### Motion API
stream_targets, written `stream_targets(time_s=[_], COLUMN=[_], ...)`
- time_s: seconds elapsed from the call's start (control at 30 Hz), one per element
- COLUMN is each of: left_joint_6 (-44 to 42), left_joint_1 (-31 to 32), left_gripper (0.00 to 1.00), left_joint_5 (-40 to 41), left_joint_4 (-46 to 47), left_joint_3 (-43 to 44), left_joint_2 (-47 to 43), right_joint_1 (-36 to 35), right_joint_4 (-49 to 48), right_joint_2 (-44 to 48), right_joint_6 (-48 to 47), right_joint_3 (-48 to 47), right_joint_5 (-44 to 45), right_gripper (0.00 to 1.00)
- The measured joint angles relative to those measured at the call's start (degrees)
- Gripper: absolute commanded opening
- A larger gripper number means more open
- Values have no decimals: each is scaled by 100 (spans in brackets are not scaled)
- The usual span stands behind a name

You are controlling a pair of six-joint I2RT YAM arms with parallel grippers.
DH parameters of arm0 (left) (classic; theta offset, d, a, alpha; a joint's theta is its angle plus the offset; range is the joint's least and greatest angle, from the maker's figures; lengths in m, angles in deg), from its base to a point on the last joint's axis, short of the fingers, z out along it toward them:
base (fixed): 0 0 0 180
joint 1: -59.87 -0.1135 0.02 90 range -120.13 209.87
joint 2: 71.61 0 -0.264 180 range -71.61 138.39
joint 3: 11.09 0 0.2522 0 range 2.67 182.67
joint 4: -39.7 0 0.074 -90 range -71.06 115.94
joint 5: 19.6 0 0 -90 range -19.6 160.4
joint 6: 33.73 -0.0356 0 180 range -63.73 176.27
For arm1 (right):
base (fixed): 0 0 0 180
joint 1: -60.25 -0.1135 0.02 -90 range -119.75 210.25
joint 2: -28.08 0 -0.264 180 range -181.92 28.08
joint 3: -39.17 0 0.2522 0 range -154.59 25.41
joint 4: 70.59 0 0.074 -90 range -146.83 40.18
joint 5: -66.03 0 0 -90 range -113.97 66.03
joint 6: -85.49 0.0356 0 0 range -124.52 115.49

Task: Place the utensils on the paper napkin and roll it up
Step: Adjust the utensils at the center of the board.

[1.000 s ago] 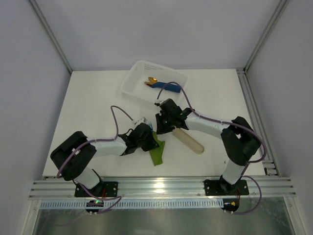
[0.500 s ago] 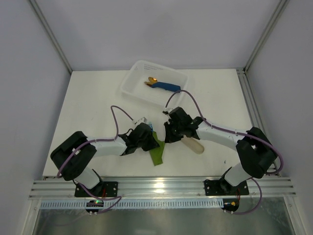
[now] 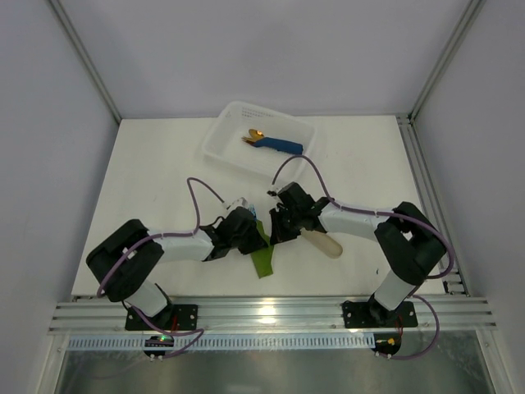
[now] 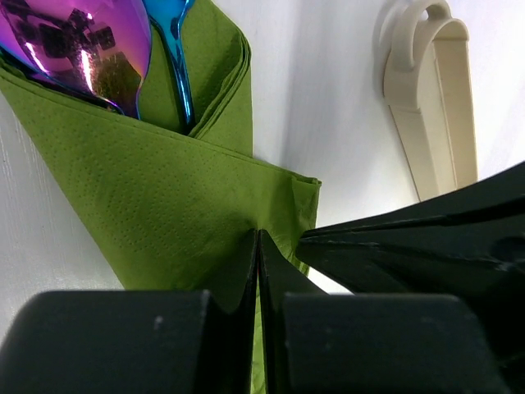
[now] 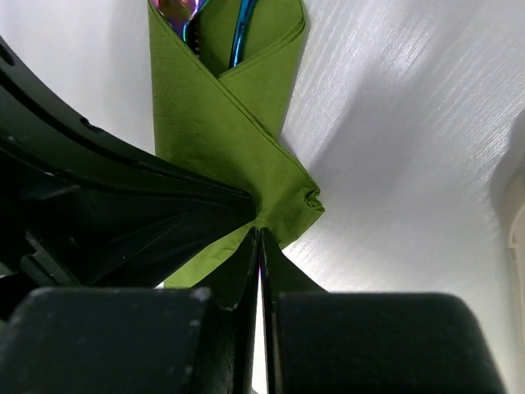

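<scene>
Paper napkin (image 3: 262, 261), folded round the utensils (image 4: 82, 49), lies lengthwise near-to-far just left of the beige piece (image 3: 321, 241). The left gripper (image 4: 258, 238) presses on it, fingers together. From the beige piece's side, the right gripper (image 5: 258, 231) pinches its edge.

Two white and black robot arms reach out from their bases and bend inward at the elbows, so that their wrists meet near the middle. The left gripper (image 3: 256, 236) points to the right and tilts down. Its fingers are pressed flat together, with the paper napkin (image 4: 164, 222) under their tips. The right gripper (image 3: 275, 231) points to the left, just beside the left gripper's tips and almost nose to nose with it. Its fingers are closed tight too, with only a hairline seam between them. Both grippers sit low, close to the worktop (image 3: 164, 164).
</scene>
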State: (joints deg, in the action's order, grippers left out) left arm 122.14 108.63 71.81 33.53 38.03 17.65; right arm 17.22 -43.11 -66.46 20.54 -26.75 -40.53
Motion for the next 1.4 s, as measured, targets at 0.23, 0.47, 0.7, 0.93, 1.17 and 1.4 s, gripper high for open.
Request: stream_targets(time_s=[0.23,0.47,0.7,0.93,1.17,1.4], left_joint_6=[0,13,11,4,-61,-144], left_joint_1=[4,4,13,15,13,9], left_gripper=[0,0,0,0,0,0], left_joint_5=[0,-2,0,0,98,192], left_joint_4=[33,50,52,37,-153,-186], left_joint_3=[11,22,31,109,280,439], left_joint_2=[37,68,70,70,70,236], right_joint_1=[0,0,0,0,0,0], right_joint_4=[-39,-15,-146,-297,-466,-511], right_joint_2=[-74,-74,-42,-31,13,57], right_joint_6=[33,31,66,107,153,149], right_joint_3=[9,205,372,437,546,597], right_joint_5=[22,256,304,291,293,323], right_gripper=[3,4,4,4,4,4])
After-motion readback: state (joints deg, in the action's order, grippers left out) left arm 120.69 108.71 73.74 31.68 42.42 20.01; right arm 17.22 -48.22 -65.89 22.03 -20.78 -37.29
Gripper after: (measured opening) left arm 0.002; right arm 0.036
